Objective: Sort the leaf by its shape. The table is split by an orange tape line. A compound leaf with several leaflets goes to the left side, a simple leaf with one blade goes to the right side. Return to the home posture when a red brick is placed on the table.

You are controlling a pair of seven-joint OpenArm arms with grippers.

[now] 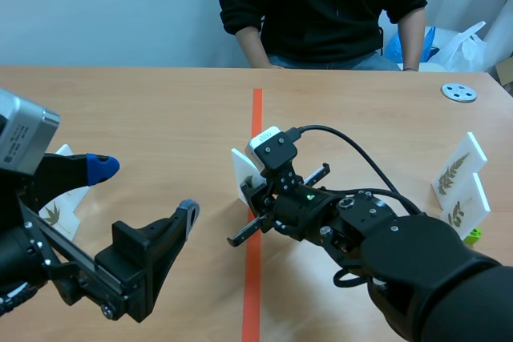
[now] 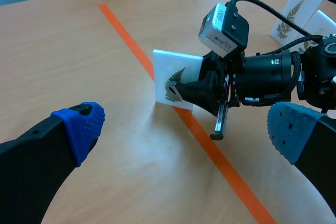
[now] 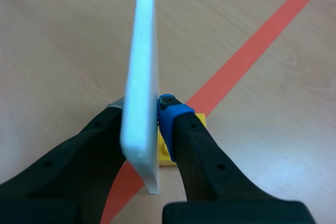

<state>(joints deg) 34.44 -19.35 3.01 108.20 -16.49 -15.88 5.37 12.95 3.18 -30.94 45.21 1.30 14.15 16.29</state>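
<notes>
A white foam card [image 1: 243, 171] printed with a dark fern-like leaf of several leaflets [image 2: 175, 83] stands upright at the orange tape line [image 1: 256, 122]. My right gripper [image 1: 250, 191] is shut on the card's lower part. The right wrist view has the card [image 3: 142, 72] edge-on, pressed between the two fingers, with its yellow brick base [image 3: 167, 149] behind. My left gripper [image 1: 144, 191] hangs open left of the line, nothing between its blue pads [image 2: 84, 123]. It faces the card's leaf side from a short way off.
Two more leaf cards [image 1: 458, 167] [image 1: 466, 206] stand at the right edge, one on a green base [image 1: 474, 235]. Another card [image 1: 62, 204] lies at the left, partly hidden by my left arm. A grey disc [image 1: 458, 92] sits far right. A person [image 1: 321, 6] sits across the table.
</notes>
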